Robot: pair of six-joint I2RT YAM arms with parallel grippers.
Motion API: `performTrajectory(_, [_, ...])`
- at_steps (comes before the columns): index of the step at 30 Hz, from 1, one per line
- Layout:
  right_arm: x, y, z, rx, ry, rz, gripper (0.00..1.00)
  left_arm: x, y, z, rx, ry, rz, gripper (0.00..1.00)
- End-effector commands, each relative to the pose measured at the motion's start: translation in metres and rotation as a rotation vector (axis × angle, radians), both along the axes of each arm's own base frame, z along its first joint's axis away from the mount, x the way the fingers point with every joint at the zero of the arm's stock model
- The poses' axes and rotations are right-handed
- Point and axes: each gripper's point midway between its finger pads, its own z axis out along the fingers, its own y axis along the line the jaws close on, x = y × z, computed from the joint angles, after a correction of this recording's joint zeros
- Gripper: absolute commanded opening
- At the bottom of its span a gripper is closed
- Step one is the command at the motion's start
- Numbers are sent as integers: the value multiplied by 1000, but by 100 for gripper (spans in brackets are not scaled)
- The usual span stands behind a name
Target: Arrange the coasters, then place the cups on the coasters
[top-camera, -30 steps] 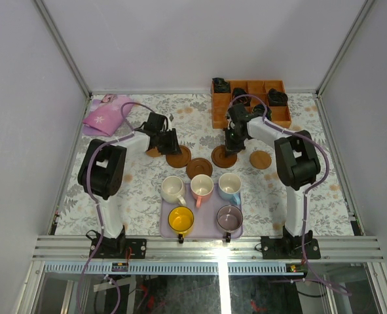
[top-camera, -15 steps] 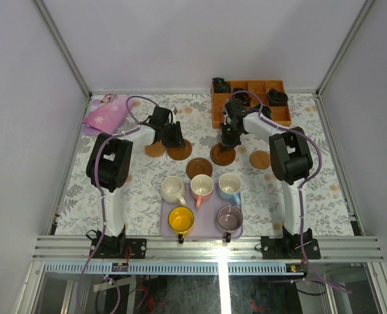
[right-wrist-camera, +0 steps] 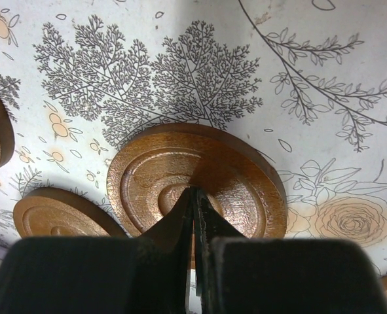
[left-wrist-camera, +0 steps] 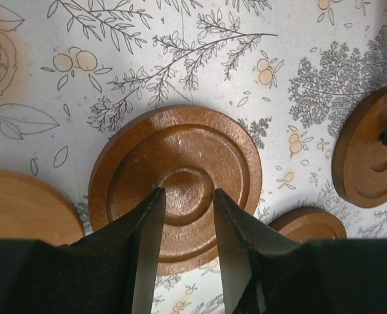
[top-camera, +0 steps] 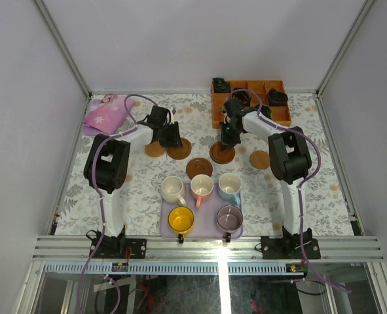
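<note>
Five brown coasters lie in a loose row mid-table, from the leftmost coaster point(top-camera: 155, 149) to the rightmost coaster point(top-camera: 260, 159). My left gripper point(top-camera: 170, 139) point(left-wrist-camera: 186, 196) hovers over the second coaster point(top-camera: 179, 151) point(left-wrist-camera: 175, 157), its jaws a little apart with nothing between them. My right gripper point(top-camera: 227, 140) point(right-wrist-camera: 193, 192) is shut, its tips at the middle of the fourth coaster point(top-camera: 222, 155) point(right-wrist-camera: 232, 176). The cups stand on a lavender tray point(top-camera: 203, 230): cream cup point(top-camera: 173, 190), pink cup point(top-camera: 202, 188), blue cup point(top-camera: 230, 186), yellow cup point(top-camera: 181, 220), purple-grey cup point(top-camera: 229, 217).
An orange-brown compartmented box point(top-camera: 219, 118) with black items stands at the back right, close behind my right arm. A pink cloth point(top-camera: 105, 115) lies at the back left. The middle coaster point(top-camera: 199, 168) sits just behind the tray.
My left gripper shifted a little back, and the second coaster now lies slightly farther back. My right gripper and the fourth coaster edged back.
</note>
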Motion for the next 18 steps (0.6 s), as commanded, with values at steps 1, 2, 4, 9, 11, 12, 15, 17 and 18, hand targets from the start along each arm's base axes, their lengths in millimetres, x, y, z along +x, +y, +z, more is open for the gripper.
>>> performTrajectory(1, [-1, -16, 14, -72, -42, -26, 0, -1, -3, 40, -41, -91, -66, 36])
performTrajectory(2, [-1, -17, 18, -75, -50, -31, 0, -1, -5, 49, -52, -109, -76, 36])
performTrajectory(4, [-2, -20, 25, -83, -67, -35, 0, -2, -10, 63, -72, -136, -103, 36])
performTrajectory(9, [-1, -28, 38, -117, -94, -57, 0, -19, -30, 75, -121, -132, -219, 33])
performTrajectory(11, [-1, -31, 42, -126, -101, -66, 0, -35, -41, 68, -120, -92, -283, 30])
performTrajectory(12, [-1, -32, 46, -127, -109, -71, 0, -42, -45, 64, -113, -76, -310, 29])
performTrajectory(15, [-6, -39, 48, -150, -112, -87, 0, -60, -53, 51, -94, -28, -371, 24])
performTrajectory(17, [-7, -45, 54, -174, -122, -102, 0, -72, -60, 45, -99, -2, -410, 22])
performTrajectory(18, [-6, -48, 57, -187, -128, -110, 0, -76, -62, 44, -105, 7, -427, 22])
